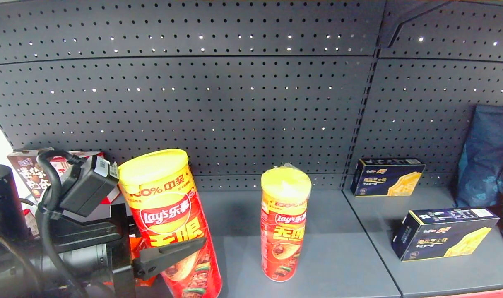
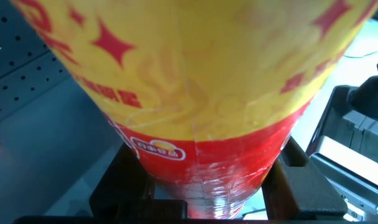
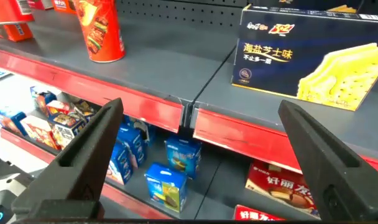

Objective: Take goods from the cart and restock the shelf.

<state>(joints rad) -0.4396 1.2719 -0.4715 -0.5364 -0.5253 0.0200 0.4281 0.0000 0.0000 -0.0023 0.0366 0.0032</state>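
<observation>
A tall red-and-yellow chip can (image 1: 168, 215) is being pinched around its lower body by the left gripper (image 1: 184, 250), its fingers (image 1: 168, 253) being pressed against the can's sides. The can is being held tilted over the left part of the grey shelf (image 1: 338, 256), its yellow lid on and its contents hidden. A second chip can (image 1: 285, 223) is being borne upright mid-shelf, well apart. The right gripper (image 3: 204, 155) is being held spread wide and empty before the shelf's red edge (image 3: 251, 134), near a dark blue box (image 3: 313, 53).
</observation>
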